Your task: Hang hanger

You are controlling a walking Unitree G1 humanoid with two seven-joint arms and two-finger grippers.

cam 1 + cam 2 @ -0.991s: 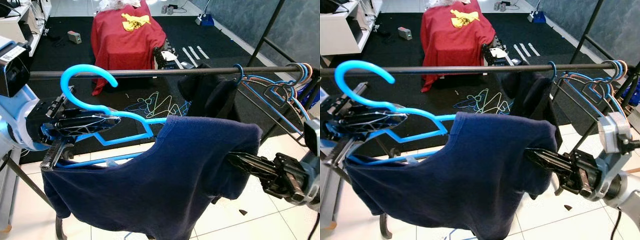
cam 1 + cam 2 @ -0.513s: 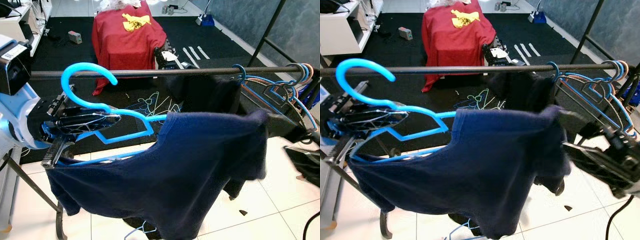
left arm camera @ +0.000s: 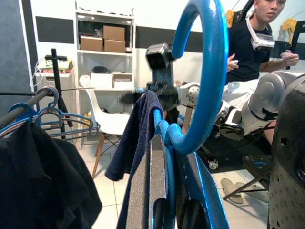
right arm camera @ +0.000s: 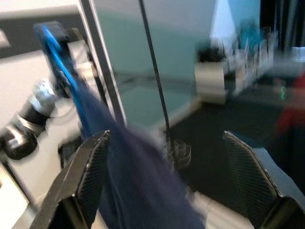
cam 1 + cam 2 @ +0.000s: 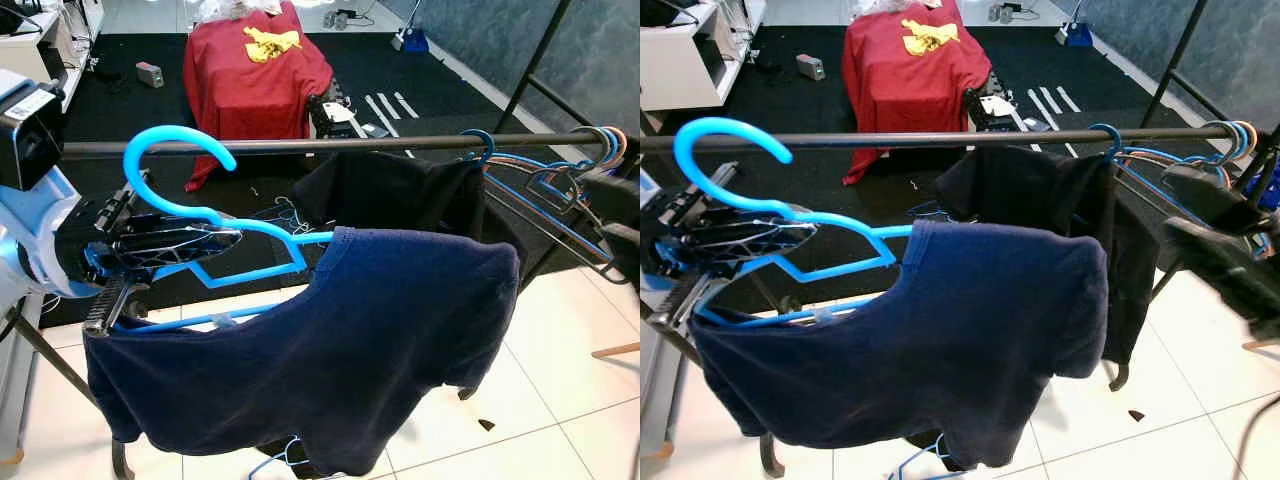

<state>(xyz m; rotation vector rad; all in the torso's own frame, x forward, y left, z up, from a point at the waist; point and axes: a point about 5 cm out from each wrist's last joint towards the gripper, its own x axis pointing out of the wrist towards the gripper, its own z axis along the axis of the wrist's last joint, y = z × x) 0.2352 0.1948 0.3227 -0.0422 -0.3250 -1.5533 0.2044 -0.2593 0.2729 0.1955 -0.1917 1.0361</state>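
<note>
Gripping the blue hanger (image 5: 215, 225) by its neck, the left gripper (image 5: 160, 250) sits at about 9 o'clock in the head views, fingers clamped together on the plastic just below the big curved hook. Hook rises up to the dark clothes rail (image 5: 300, 146) and overlaps it in the picture; whether it is touching the bar or only in front of it cannot be told. Navy T-shirt (image 5: 330, 350) draped over the hanger's far arm, sagging toward 6 o'clock, its collar lying against the hanger's shoulder. Behind it, a black garment (image 5: 400, 190) hangs from the rail on its own hanger. Toward 3 o'clock, a bunch of empty hangers (image 5: 565, 175) crowded on the rail's end. Right gripper (image 5: 1215, 235) at 3 o'clock, blurred, near those empty hangers and apart from the navy shirt; in its wrist view the two fingers (image 4: 90, 176) stand wide apart with nothing between the pads, the shirt blurred beyond them. At 12 o'clock, a red cloth (image 5: 255, 70) covers some piece of furniture on a black mat (image 5: 130, 110); loose wire hangers (image 5: 310, 210) lie on the mat. White tile floor (image 5: 560, 350) below. Left wrist view: a seated person (image 3: 252, 52) in a dark top in the background, with shelving (image 3: 105, 43) bearing boxes.
</note>
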